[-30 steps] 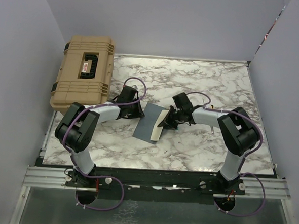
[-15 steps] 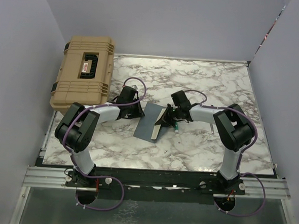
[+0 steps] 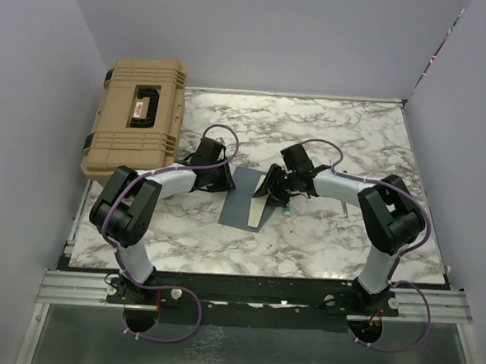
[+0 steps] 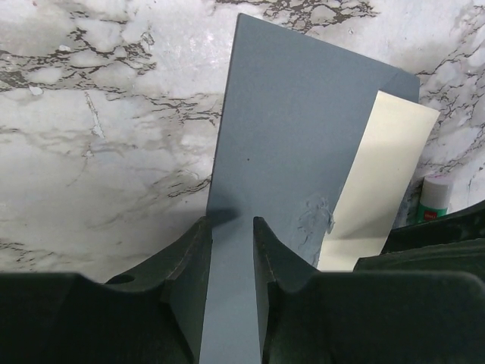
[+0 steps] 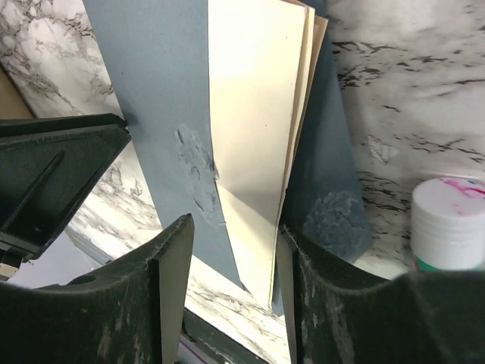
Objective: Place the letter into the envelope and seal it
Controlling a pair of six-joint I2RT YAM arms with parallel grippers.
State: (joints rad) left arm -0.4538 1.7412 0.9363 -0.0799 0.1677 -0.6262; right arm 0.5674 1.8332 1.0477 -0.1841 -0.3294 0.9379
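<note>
item: envelope [image 3: 244, 197], slate grey, flat on the marble counter [image 3: 345, 130] between the two arms, near the centre. item: letter [image 5: 254, 114], cream, partly tucked in the envelope; a pale strip shows along the edge on the right arm's side, with a darker grey flap [image 5: 327, 152] beyond it. item: left end effector [image 4: 229, 227], low over the envelope's near-left edge, fingers a narrow gap apart with grey paper showing through; whether they press on it cannot be told. item: right end effector [image 5: 235, 231], fingers apart, straddling the letter's exposed strip and the envelope beneath. item: white-capped tube [image 5: 451, 224], upright just beside the flap. item: tan hard case [image 3: 117, 145], lid down, at the far-left corner.
</note>
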